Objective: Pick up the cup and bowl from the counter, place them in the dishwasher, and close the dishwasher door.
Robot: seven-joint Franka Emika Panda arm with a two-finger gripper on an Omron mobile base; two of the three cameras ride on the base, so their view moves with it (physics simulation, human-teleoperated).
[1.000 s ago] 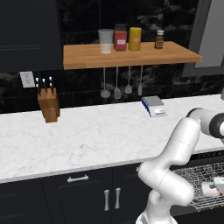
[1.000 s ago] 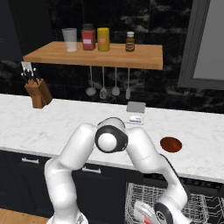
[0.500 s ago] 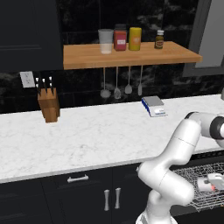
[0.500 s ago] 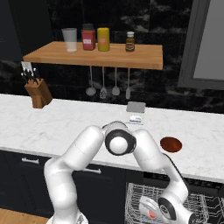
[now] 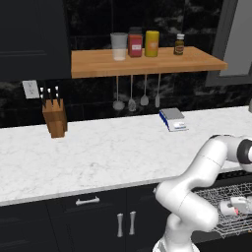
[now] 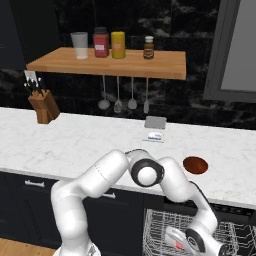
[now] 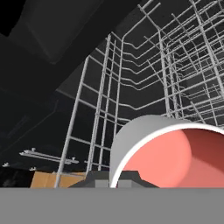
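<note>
- Since a second ago the elbow sinks lower and the hand pushes further over the dishwasher rack [image 6: 165, 225]; shelf, knife block and bowl don't shift.
- gripper [image 6: 176, 242] low over the rack, jaws squeezed nearly together and pinching the cup [image 7: 173, 155] by its rim wall; the hand view shows its mouth close up, pale outside, pinkish-red inside.
- cup: judged light, rigid, smooth glaze so likely slippery; the rim pinch is thin, so set it down gently between the wires, chips possible if dropped.
- cup looks empty inside.
- rack of the dishwasher [image 5: 231, 206]: pale wire grid, nothing resting in it that I can see besides the held cup above it.
- bowl [image 6: 195, 164] on the counter [image 6: 75, 145], above the rack and just behind the counter's front edge; low, wide, looks empty; best taken at the rim.
- bowl not yet loaded, dishwasher door not yet closed.
</note>
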